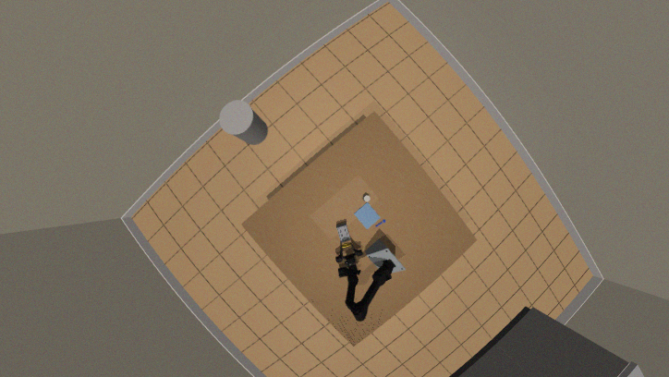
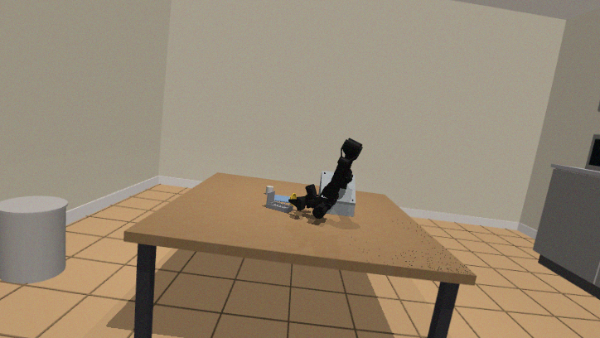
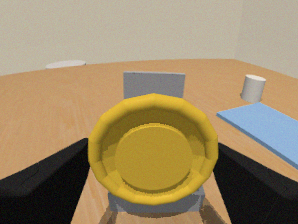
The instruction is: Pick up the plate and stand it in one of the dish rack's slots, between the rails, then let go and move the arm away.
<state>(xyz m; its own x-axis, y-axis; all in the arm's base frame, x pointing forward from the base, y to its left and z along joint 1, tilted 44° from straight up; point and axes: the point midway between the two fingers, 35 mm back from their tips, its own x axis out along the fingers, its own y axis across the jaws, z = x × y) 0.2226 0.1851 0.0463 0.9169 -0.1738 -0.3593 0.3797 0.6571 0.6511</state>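
Observation:
The yellow plate (image 1: 346,245) (image 2: 293,196) (image 3: 153,172) stands upright, held by its two side edges. My gripper (image 1: 346,248) (image 2: 292,201) (image 3: 152,148) is shut on it, one black finger at each side. The grey dish rack (image 1: 343,232) (image 2: 278,207) (image 3: 154,84) has a tall end wall at its far end. The plate is at the rack's near end, and in the wrist view the near end of the rack shows below the plate's lower rim. The plate hides the rails and slots there, so I cannot tell whether its lower edge is between rails.
A blue board (image 1: 367,215) (image 2: 282,198) (image 3: 265,125) lies right of the rack, with a white cylinder (image 1: 366,198) (image 2: 269,189) (image 3: 253,88) behind it. A small blue tool (image 1: 380,223) lies beside the board. A grey box with a slanted panel (image 1: 396,262) (image 2: 328,180) stands close to the arm.

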